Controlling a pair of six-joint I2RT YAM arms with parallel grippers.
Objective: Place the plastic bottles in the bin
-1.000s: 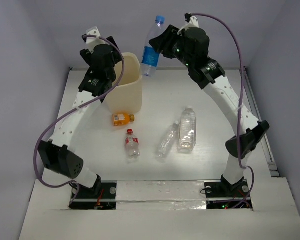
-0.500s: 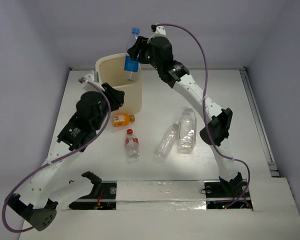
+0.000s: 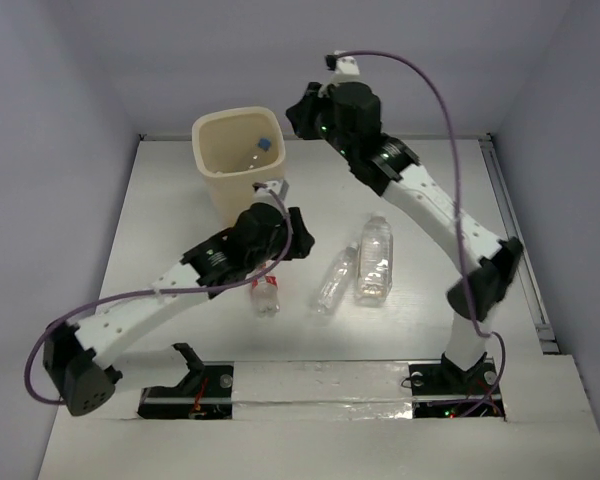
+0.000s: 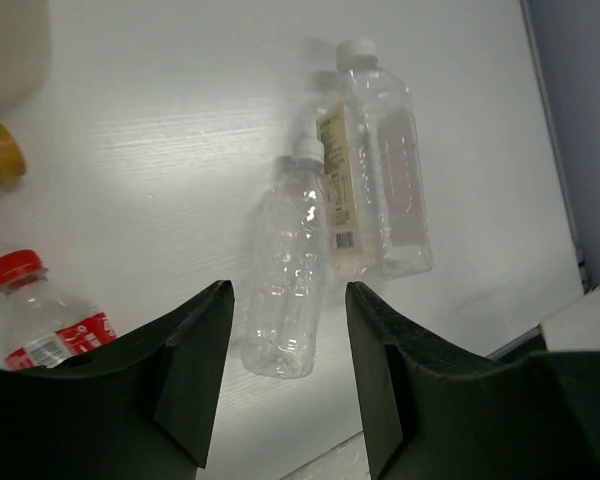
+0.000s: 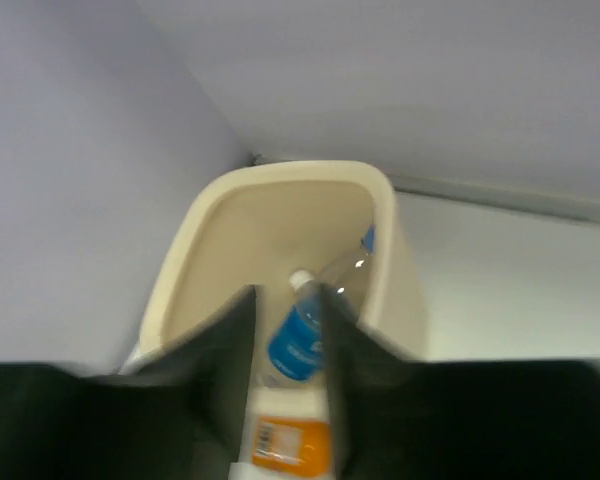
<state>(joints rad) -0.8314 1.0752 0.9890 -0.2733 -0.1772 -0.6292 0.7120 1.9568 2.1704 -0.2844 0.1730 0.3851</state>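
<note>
Just released, the blue-labelled bottle [image 5: 300, 345] lies inside the bin [image 5: 195, 250], my right tool [image 5: 288, 300] closing empty above it; my left tool [image 4: 288, 295], partly spread, hovers over four bottles [image 4: 285, 290] left on the bench [image 4: 160, 120].

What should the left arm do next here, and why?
Probably lower the left gripper onto the small clear bottle. Its open fingers frame that bottle from above, and it has yet to be picked up. The blue-labelled bottle is already in the bin.

White table [image 3: 165, 200] enclosed by plain pale lavender walls [image 3: 80, 60].
</note>
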